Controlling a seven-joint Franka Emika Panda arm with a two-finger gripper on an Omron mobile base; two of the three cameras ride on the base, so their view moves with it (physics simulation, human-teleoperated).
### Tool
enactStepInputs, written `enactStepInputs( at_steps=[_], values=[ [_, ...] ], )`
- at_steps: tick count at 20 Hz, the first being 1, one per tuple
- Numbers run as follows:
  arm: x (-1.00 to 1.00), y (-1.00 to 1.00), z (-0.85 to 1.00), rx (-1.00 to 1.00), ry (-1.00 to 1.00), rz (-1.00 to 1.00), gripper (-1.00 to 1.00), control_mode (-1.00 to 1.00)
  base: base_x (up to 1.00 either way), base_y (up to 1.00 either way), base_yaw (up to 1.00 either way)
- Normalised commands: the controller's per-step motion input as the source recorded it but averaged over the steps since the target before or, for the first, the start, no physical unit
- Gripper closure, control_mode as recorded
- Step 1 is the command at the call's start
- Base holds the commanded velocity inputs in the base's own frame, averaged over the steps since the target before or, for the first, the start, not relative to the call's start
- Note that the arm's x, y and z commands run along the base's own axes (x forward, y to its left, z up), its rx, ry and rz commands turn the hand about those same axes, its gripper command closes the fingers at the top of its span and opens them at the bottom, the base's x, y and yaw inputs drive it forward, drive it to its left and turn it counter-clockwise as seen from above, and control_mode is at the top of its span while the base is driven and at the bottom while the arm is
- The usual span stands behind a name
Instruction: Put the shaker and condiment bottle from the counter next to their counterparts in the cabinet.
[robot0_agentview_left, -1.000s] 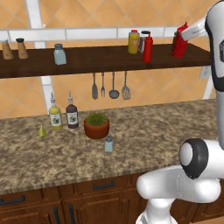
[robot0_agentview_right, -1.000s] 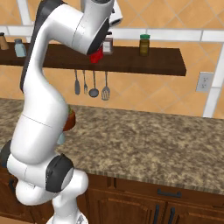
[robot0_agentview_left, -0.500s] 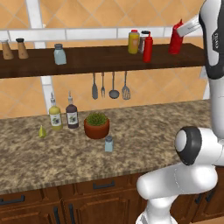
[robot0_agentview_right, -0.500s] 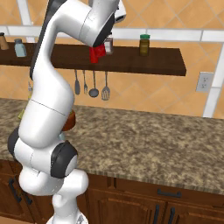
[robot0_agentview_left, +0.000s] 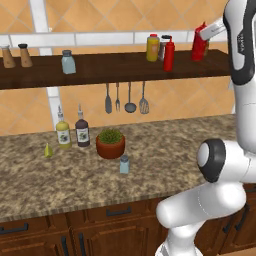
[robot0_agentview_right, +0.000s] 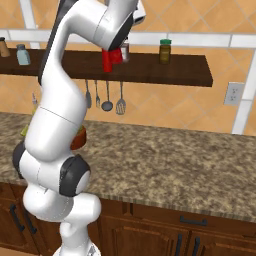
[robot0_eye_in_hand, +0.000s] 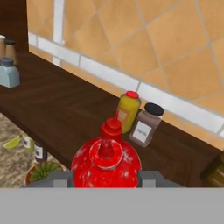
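Observation:
My gripper (robot0_agentview_left: 205, 36) is shut on the condiment bottle (robot0_agentview_left: 199, 44), a stout red squeeze bottle, holding it at the right part of the cabinet (robot0_agentview_left: 115, 70). In the hand view the condiment bottle (robot0_eye_in_hand: 106, 164) sits between my fingers (robot0_eye_in_hand: 151, 179), seen from above. Its counterpart, a slim red bottle (robot0_agentview_left: 169, 54), stands on the shelf just left of it. The shaker (robot0_agentview_left: 124, 164) stands on the counter (robot0_agentview_left: 165, 145) by a plant pot. Its twin (robot0_agentview_left: 68, 62) stands far to the left on the shelf. In the right base view my arm hides most of the held condiment bottle (robot0_agentview_right: 111, 59).
A yellow bottle (robot0_agentview_left: 153, 47) and a dark-capped jar (robot0_eye_in_hand: 144, 124) stand behind the slim red bottle. Two brown shakers (robot0_agentview_left: 15, 56) occupy the shelf's left end, and another jar (robot0_agentview_right: 165, 51) its right part. Utensils (robot0_agentview_left: 125, 97) hang under the shelf. Two oil bottles (robot0_agentview_left: 72, 132) and a potted plant (robot0_agentview_left: 110, 143) stand on the counter.
My arm has lifted the condiment bottle slightly and carried it a little leftwards along the shelf, towards the slim red bottle. Nothing else has moved.

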Motion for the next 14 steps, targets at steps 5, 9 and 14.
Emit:
enactStepInputs(
  at_steps=[5,9,14],
  values=[
    [0.27,0.0,-0.08,0.0,0.0,0.0,1.0,-1.0,0.0,0.0,0.0],
    [0.15,0.0,-0.05,0.0,0.0,0.01,1.0,-1.0,0.0,0.0,0.0],
    [0.02,-0.01,-0.22,0.0,0.01,0.05,1.0,-1.0,0.0,0.0,0.0]
  ],
)
